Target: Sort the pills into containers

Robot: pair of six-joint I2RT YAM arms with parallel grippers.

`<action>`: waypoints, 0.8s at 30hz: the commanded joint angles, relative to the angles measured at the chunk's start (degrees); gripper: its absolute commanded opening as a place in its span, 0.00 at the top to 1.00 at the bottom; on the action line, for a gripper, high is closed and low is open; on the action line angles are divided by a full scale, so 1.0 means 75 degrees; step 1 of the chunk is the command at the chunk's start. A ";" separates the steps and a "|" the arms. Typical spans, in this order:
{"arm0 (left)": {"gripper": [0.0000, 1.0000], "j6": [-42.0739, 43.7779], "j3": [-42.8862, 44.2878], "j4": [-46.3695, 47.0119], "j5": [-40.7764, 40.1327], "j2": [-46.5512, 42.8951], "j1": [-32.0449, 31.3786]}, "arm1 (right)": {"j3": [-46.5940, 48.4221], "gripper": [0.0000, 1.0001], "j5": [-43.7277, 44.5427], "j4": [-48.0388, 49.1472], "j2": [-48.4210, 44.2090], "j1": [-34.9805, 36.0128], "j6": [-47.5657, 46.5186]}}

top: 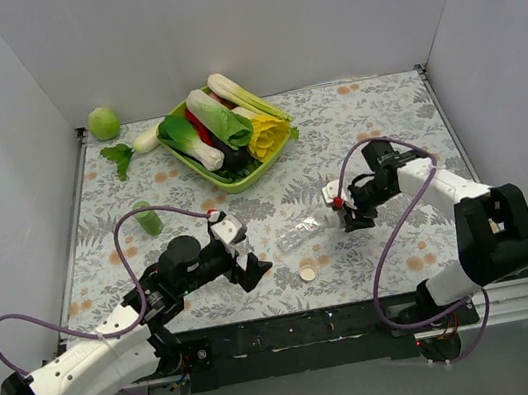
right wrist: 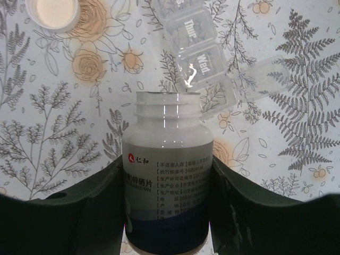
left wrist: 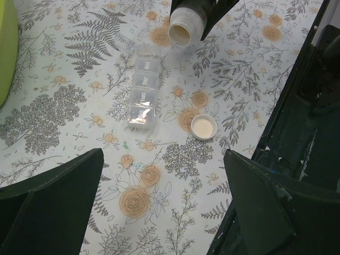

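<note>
The clear pill-organiser strip lies on the floral cloth between the arms; it also shows in the left wrist view and the right wrist view, where one end lid stands open. My right gripper is shut on a white uncapped pill bottle, tipped with its mouth just over the strip's right end. The bottle's mouth faces the left wrist camera. Its white cap lies inside up near the strip. My left gripper is open and empty, left of the cap. No loose pills show.
A green tray of toy vegetables stands at the back centre. A small green bottle stands at the left, a green ball and a white radish at the back left. The black front rail runs in front of the cap.
</note>
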 commanded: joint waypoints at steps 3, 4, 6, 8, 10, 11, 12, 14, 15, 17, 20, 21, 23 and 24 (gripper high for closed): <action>0.02 0.0153 -0.0006 0.0006 -0.0246 -0.0078 0.0022 | 0.0713 0.97 0.0604 0.0369 0.0586 0.0196 0.0134; 0.02 0.0153 -0.0006 -0.0005 -0.0293 -0.0089 0.0022 | 0.0783 0.97 0.0664 0.0369 0.0645 0.0231 0.0158; 0.02 0.0141 -0.0006 0.0018 -0.0410 -0.0090 0.0022 | 0.0912 0.97 0.0874 0.0392 0.0797 0.0278 0.0217; 0.02 0.0129 -0.0006 -0.0005 -0.0503 -0.0078 0.0022 | 0.0982 0.97 0.1027 0.0416 0.0880 0.0337 0.0263; 0.02 0.0129 0.0017 -0.0029 -0.0574 -0.0043 0.0033 | 0.1088 0.97 0.1238 0.0427 0.0973 0.0407 0.0310; 0.02 0.0129 0.0029 -0.0029 -0.0586 -0.0043 0.0022 | 0.1123 0.98 0.1320 0.0416 0.1009 0.0430 0.0311; 0.02 0.0129 0.0018 -0.0052 -0.0586 -0.0031 0.0022 | 0.1158 0.98 0.1448 0.0427 0.1067 0.0465 0.0345; 0.02 0.0129 0.0018 -0.0041 -0.0575 -0.0031 0.0033 | 0.1240 0.98 0.1589 0.0427 0.1126 0.0524 0.0381; 0.02 0.0129 0.0018 -0.0041 -0.0574 -0.0054 0.0022 | 0.1264 0.98 0.1694 0.0416 0.1184 0.0548 0.0427; 0.02 0.0141 0.0018 -0.0052 -0.0563 -0.0043 0.0022 | 0.1358 0.98 0.1765 0.0404 0.1231 0.0594 0.0474; 0.02 0.0152 0.0018 -0.0064 -0.0563 -0.0043 0.0022 | 0.1428 0.98 0.1941 0.0380 0.1302 0.0688 0.0486; 0.02 0.0153 0.0029 -0.0064 -0.0551 -0.0054 0.0022 | 0.1428 0.98 0.2046 0.0369 0.1314 0.0735 0.0486; 0.02 0.0153 0.0018 -0.0052 -0.0539 -0.0066 0.0022 | 0.1451 0.98 0.2105 0.0369 0.1325 0.0840 0.0486; 0.02 0.0153 0.0018 -0.0052 -0.0551 -0.0066 0.0022 | 0.1463 0.98 0.2187 0.0357 0.1337 0.0852 0.0498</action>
